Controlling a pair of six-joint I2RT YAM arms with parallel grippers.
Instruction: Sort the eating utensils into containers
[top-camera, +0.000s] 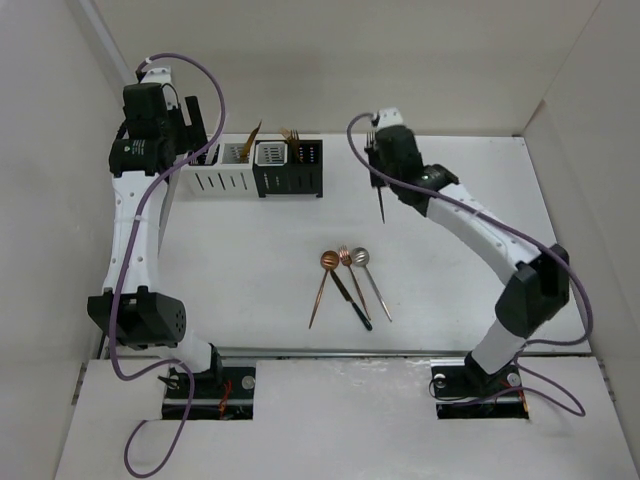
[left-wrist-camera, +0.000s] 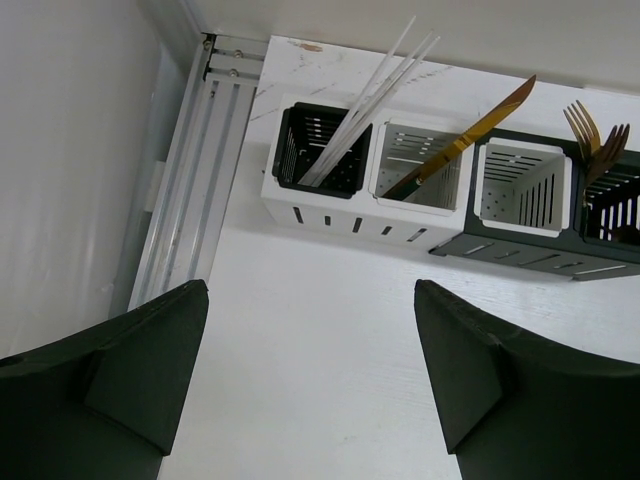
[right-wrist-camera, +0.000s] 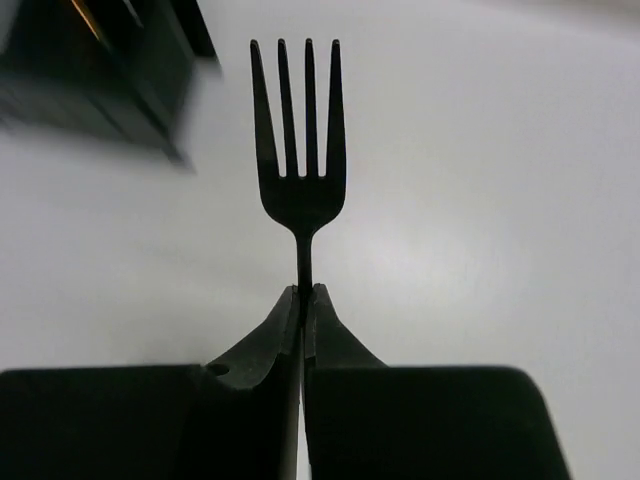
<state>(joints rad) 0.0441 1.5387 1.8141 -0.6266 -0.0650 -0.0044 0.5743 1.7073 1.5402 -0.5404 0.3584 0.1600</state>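
Right wrist: end effector hides handle of fork; container blurred.

Robot lab — white panel walls; arm bases bolted to table

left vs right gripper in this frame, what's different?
The left gripper stands wide open and empty; the right gripper is shut on a dark fork, its tines pointing past the fingertips. The left gripper looks down at the left end of the containers; the right gripper is off to the row's right. Both have black fingers.
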